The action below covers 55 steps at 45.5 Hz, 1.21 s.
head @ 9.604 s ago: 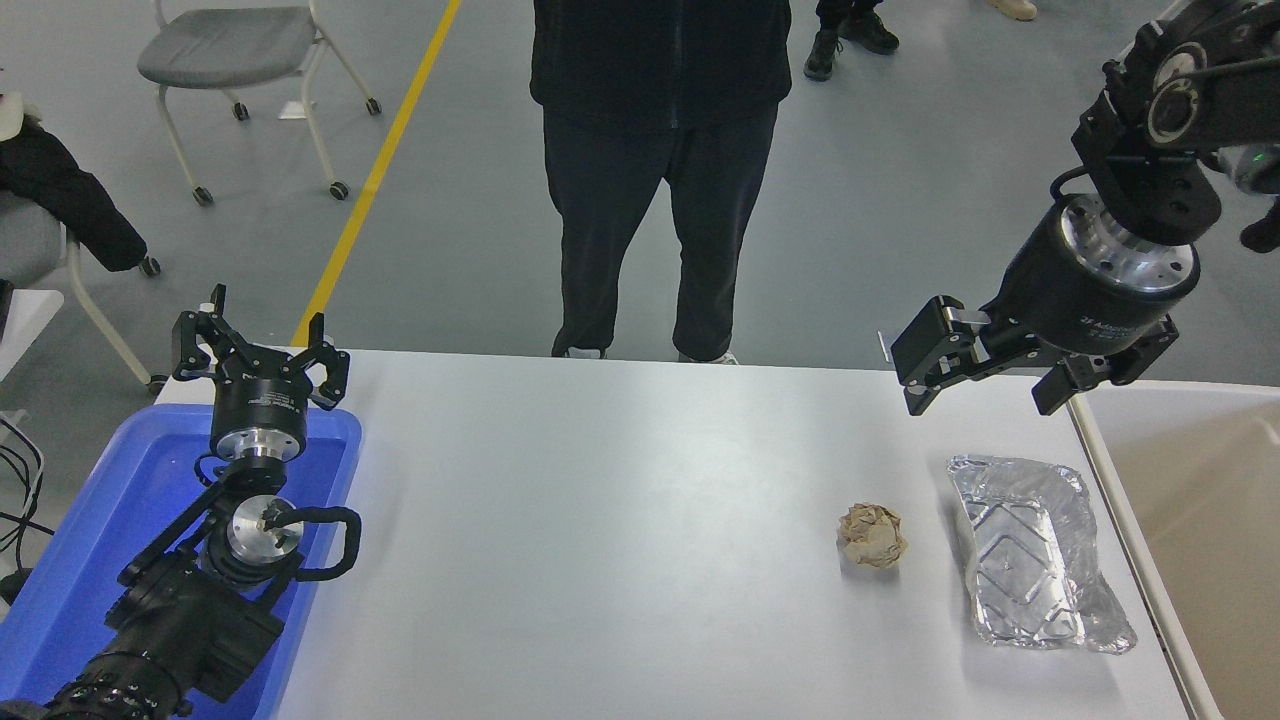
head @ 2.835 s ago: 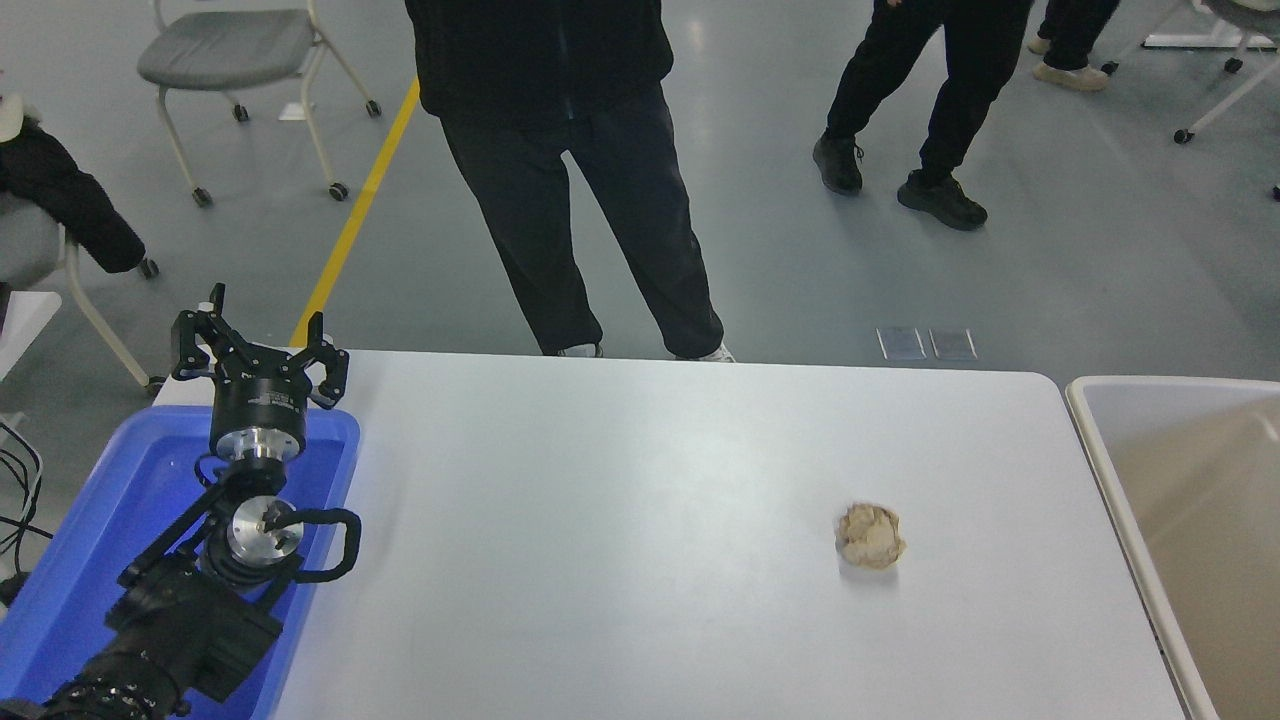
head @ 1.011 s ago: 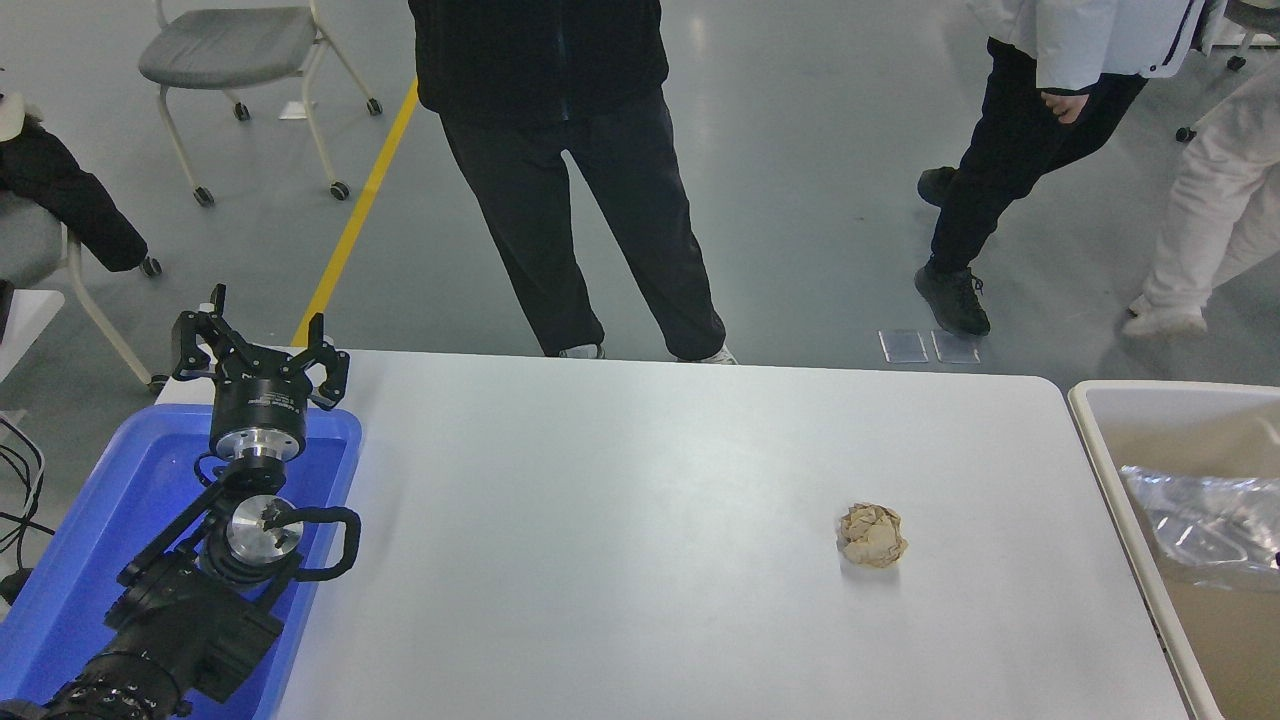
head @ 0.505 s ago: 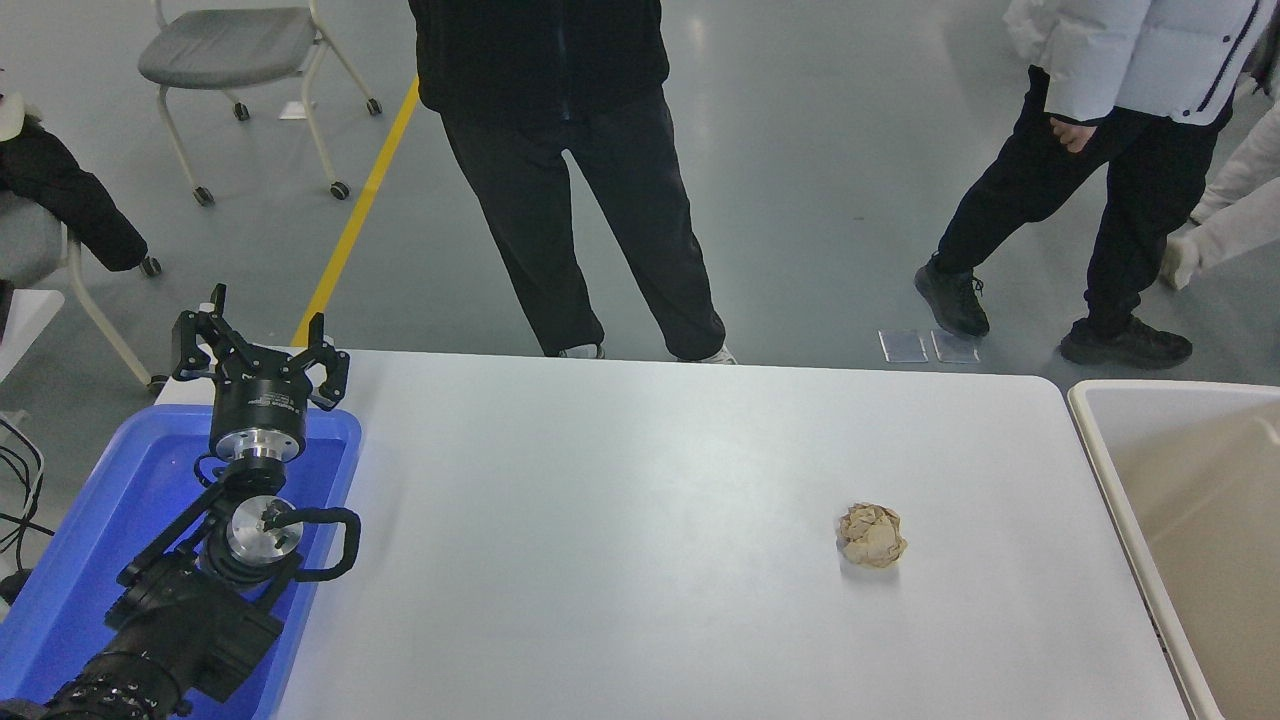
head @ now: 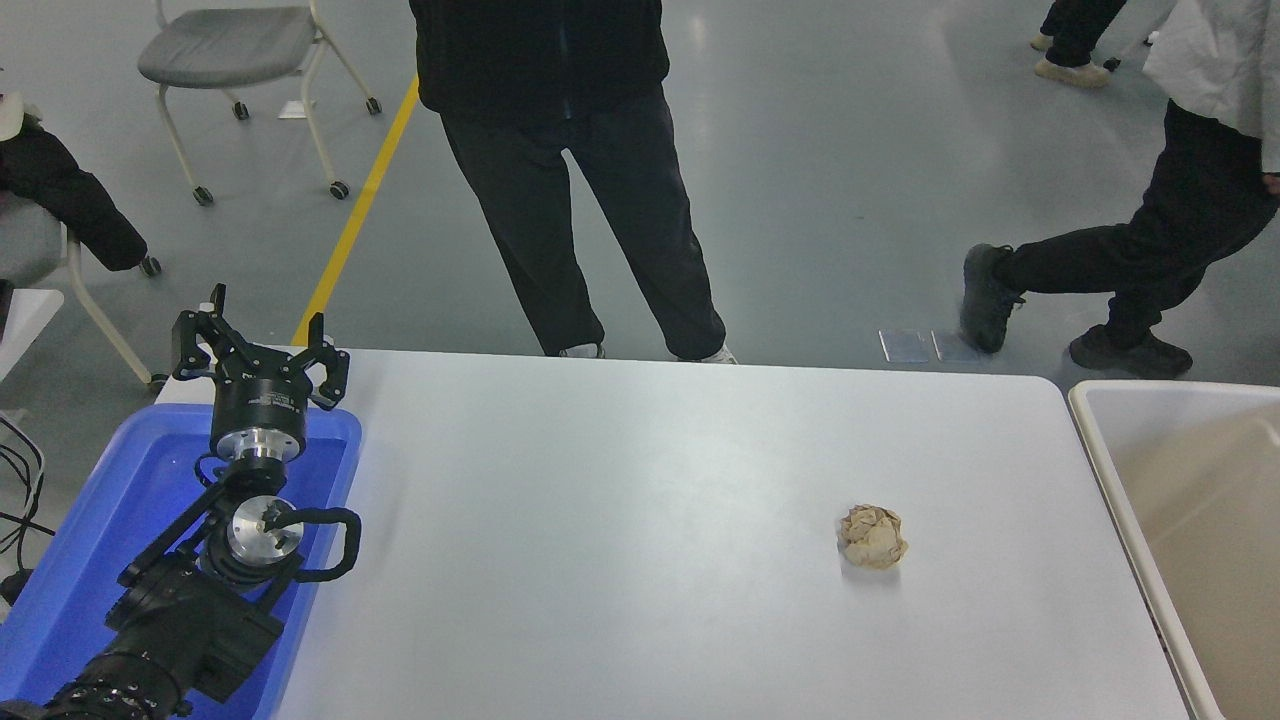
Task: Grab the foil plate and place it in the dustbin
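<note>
The foil plate is out of view. The dustbin [head: 1100, 440], beige with a thick pale rim, stands against the table's right edge; only tan inside wall shows in the part I can see. My left gripper [head: 258, 352] is parked at the lower left above the blue tray, its fingers spread open and holding nothing. My right arm and gripper are out of the picture.
A small crumpled tan paper ball [head: 873, 537] lies on the white table [head: 620, 520] right of centre. A blue tray [head: 100, 530] sits under the left arm. One person [head: 570, 170] stands at the far edge; another walks at the upper right. A chair [head: 235, 60] stands at the back left.
The foil plate left the table with the right arm, showed inside the dustbin earlier, and has dropped from sight. The right arm has gone. People at the upper right keep walking.
</note>
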### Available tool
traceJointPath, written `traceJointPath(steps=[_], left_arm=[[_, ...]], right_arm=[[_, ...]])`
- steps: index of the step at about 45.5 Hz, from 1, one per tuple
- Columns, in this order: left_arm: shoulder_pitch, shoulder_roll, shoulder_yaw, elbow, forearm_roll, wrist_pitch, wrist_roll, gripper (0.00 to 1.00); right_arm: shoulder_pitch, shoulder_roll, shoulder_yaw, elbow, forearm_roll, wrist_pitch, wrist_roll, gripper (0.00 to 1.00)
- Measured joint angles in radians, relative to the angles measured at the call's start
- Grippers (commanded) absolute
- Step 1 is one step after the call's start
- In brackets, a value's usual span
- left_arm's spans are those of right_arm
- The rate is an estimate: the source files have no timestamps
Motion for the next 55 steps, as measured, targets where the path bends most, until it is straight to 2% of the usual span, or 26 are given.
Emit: traceJointPath(steps=[14, 24, 31, 41, 44, 55], left_arm=[[0.0, 0.0, 0.0, 0.0, 0.0, 0.0, -0.001, 0.99], [0.0, 0.0, 0.0, 0.0, 0.0, 0.0, 0.0, 0.99], [0.0, 0.0, 0.0, -0.001, 0.0, 0.0, 0.0, 0.99], [0.0, 0.0, 0.0, 0.0, 0.0, 0.0, 0.0, 0.99], [0.0, 0.0, 0.0, 0.0, 0.0, 0.0, 0.0, 0.99], [0.0, 0.0, 0.0, 0.0, 0.0, 0.0, 0.0, 0.99]], right_arm=[[0.132, -0.171, -0.082, 0.404, -0.226, -0.024, -0.001, 1.0], [0.362, -0.247, -0.343, 0.603, -0.287, -0.029, 0.001, 1.0], [0.556, -0.262, -0.551, 0.705, -0.302, -0.027, 0.003, 1.0], [0.817, -0.208, -0.835, 0.828, -0.303, -0.021, 0.007, 1.0], [0.917, -0.151, -0.957, 0.881, -0.303, -0.02, 0.021, 1.0], [1.119, -0.008, -1.145, 1.016, -0.303, 0.008, 0.047, 1.0]])
